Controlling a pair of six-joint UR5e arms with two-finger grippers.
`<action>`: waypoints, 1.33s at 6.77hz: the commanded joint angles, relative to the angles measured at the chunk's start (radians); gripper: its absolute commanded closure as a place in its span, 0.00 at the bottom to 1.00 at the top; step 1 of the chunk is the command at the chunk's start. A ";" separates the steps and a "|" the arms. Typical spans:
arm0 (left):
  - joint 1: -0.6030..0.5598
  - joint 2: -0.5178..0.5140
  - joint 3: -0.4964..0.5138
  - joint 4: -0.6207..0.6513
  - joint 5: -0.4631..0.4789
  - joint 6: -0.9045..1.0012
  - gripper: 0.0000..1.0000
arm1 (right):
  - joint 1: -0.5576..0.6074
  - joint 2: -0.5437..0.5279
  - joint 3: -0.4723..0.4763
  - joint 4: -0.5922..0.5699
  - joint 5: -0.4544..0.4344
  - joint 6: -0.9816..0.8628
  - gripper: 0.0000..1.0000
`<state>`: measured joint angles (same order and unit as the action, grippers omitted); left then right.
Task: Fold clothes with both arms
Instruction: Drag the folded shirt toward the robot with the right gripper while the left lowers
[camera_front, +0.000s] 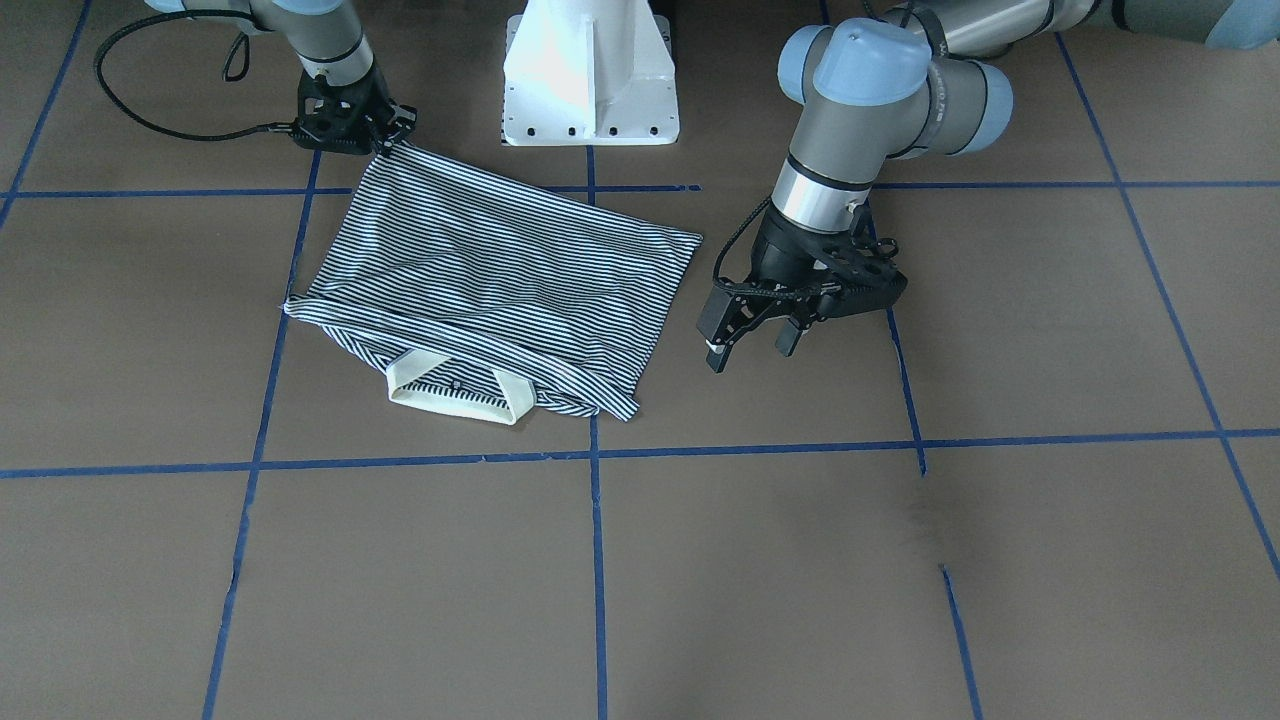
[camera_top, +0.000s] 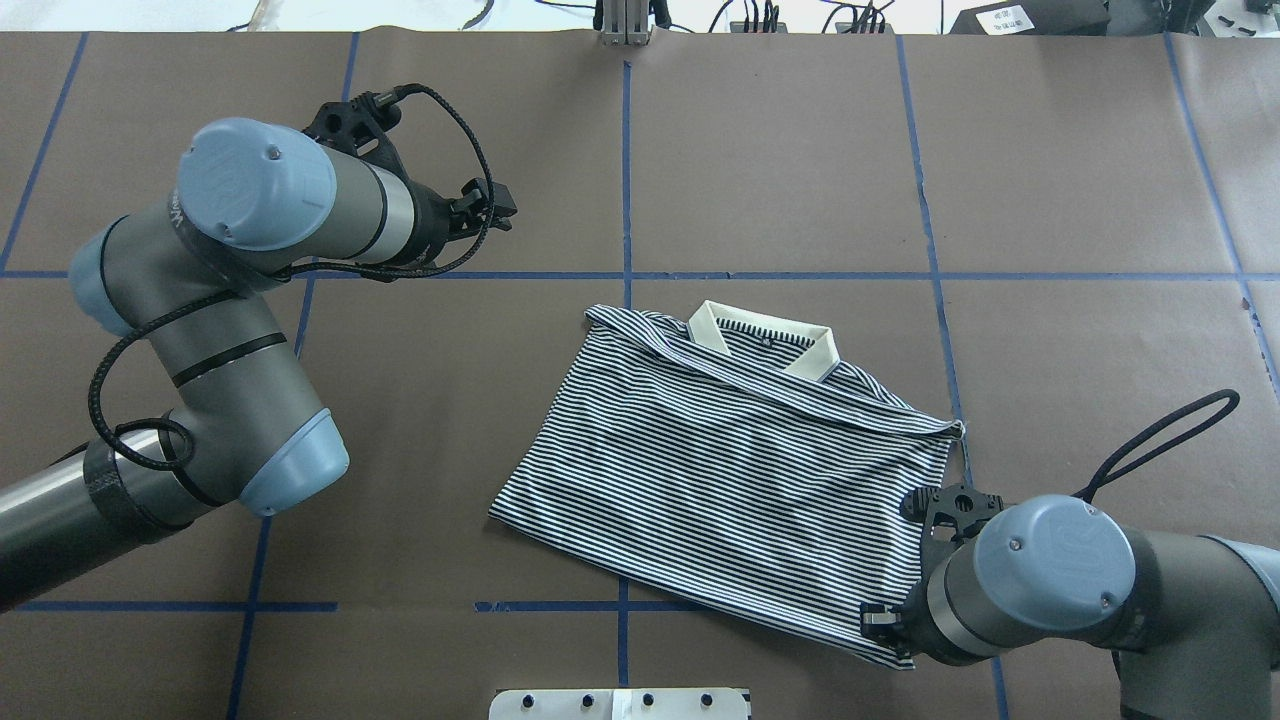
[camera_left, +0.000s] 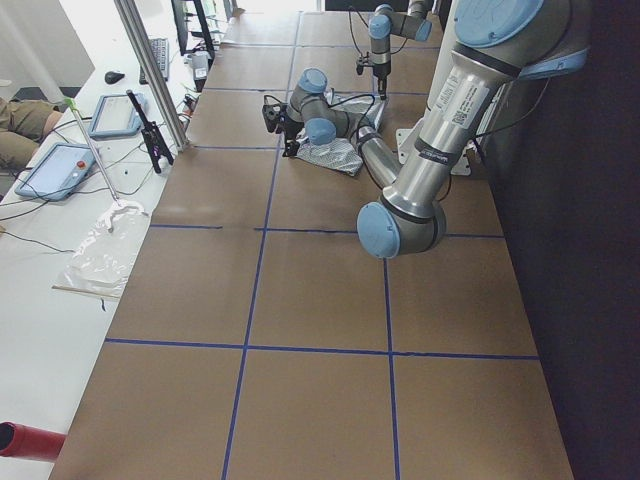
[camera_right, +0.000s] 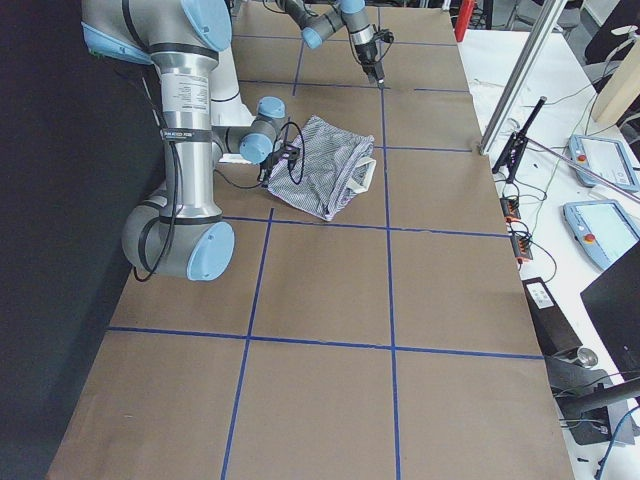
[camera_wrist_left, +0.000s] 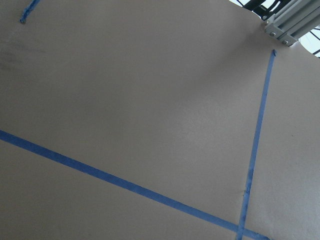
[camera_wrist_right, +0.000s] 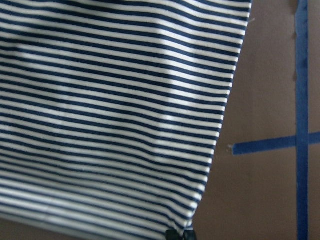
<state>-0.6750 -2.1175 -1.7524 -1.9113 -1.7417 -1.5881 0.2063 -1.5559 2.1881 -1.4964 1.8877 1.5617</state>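
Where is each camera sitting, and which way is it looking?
Front-facing: across the table, facing the robot; shirt, left arm, right arm, white base.
Overhead: behind the robot, looking forward and down; same arms, shirt.
Exterior left: table's left end, looking along it; left arm nearest.
Exterior right: table's right end; right arm nearest.
Left wrist: faces bare table and blue tape; no robot parts.
Right wrist: close on the shirt's stripes; no arm showing.
Front-facing and overhead share the collar.
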 joint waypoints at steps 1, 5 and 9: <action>0.053 -0.002 -0.034 0.068 0.005 -0.047 0.01 | -0.013 0.029 0.038 0.010 -0.045 0.120 0.00; 0.381 0.099 -0.144 0.242 0.152 -0.448 0.07 | 0.172 0.200 0.033 0.012 -0.116 0.121 0.00; 0.442 0.079 -0.098 0.261 0.179 -0.510 0.17 | 0.188 0.212 0.029 0.012 -0.119 0.118 0.00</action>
<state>-0.2367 -2.0297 -1.8663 -1.6518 -1.5725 -2.0948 0.3903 -1.3449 2.2168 -1.4849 1.7679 1.6796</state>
